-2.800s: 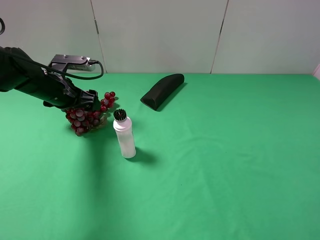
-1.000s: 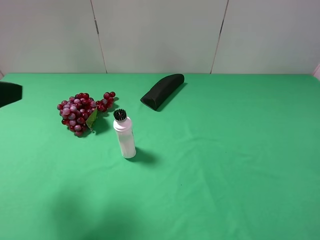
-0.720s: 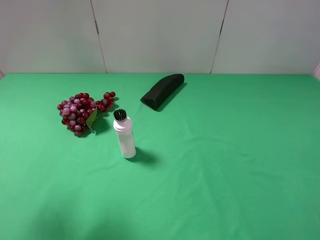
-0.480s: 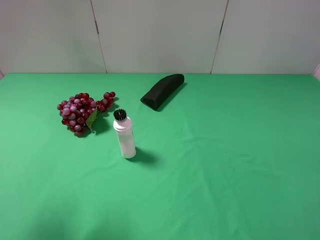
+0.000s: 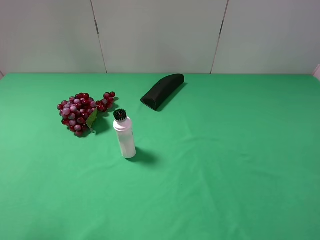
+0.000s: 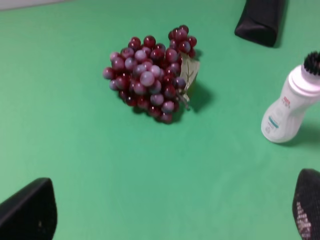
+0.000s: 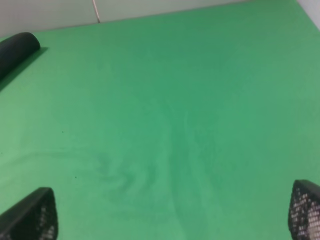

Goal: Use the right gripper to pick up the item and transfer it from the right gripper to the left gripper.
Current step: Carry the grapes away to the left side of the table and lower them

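The item, a bunch of glossy dark-red and pinkish grapes [image 5: 80, 113] with a small leaf, lies on the green cloth at the left, free of any gripper. It also shows in the left wrist view [image 6: 150, 79]. My left gripper [image 6: 170, 210] is open, its two fingertips wide apart, and stands back from the grapes with nothing between them. My right gripper [image 7: 175, 212] is open over bare green cloth, holding nothing. Neither arm appears in the exterior high view.
A white bottle with a black brush cap [image 5: 124, 134] stands upright just right of the grapes, also in the left wrist view [image 6: 292, 102]. A black wedge-shaped case [image 5: 161, 90] lies at the back, its end visible [image 7: 16, 50]. The cloth meets a pale wall behind.
The left arm, over the grapes 2.8 s ago, has drawn back leftward out of the exterior view. The grapes stay on the cloth. Bottle and case have not moved.
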Controlling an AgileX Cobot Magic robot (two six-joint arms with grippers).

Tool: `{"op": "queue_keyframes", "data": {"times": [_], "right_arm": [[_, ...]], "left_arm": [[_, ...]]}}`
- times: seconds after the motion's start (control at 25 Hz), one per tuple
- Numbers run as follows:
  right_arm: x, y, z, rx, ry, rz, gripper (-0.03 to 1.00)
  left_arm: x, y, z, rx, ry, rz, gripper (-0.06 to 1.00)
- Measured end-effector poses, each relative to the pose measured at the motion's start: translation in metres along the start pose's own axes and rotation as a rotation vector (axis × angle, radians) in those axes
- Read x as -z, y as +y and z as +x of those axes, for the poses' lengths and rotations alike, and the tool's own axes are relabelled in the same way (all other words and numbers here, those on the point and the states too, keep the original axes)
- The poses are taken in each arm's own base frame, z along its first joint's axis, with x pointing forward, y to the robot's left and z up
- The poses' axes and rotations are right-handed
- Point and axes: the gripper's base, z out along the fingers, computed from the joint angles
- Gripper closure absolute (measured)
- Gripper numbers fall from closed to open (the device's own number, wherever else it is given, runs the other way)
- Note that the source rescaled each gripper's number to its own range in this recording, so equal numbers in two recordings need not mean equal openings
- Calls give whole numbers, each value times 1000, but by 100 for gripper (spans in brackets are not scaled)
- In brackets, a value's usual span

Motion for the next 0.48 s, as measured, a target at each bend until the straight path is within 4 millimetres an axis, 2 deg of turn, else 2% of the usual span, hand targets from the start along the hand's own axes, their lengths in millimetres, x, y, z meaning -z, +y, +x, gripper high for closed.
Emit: {"op": "queue_keyframes", "data": {"times": [0.36,0.48], "right_arm": [[0,0,0,-1,0,-1,-3],[0,0,0,-2,0,-3,-3]], "left_arm": [[13,1,24,-8,163,-9,-4],[15,1,28,-8,167,-9,-4]]}}
